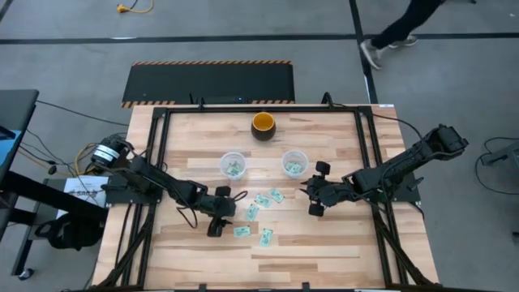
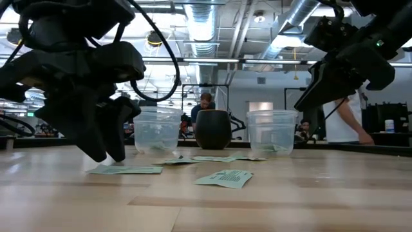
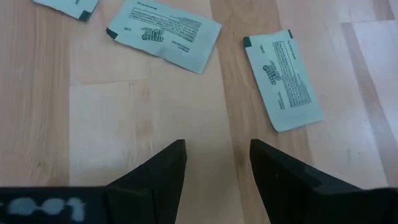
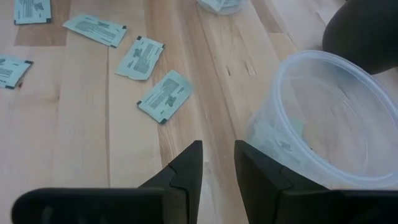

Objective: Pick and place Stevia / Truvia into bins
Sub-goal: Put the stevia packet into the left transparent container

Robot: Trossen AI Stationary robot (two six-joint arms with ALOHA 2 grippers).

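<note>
Five sachets [image 1: 258, 213] are being left flat, variously angled, just before the two cups [image 1: 233, 165]. Behind these, a dark bowl [image 1: 263, 125] is being noted. Left gripper [image 1: 217, 214] and right gripper [image 1: 317, 188] are being held parted, empty.

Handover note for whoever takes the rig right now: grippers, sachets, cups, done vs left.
Left gripper: open, empty, low over the table near the loose sachets.
Right gripper: open, empty, beside the right cup.
Done: the left cup and the right cup each hold some sachets; count not readable.
Left: five loose sachets flat on the table between the arms, in front of the cups; none held.
The orange-inside bowl sits behind the cups.
</note>
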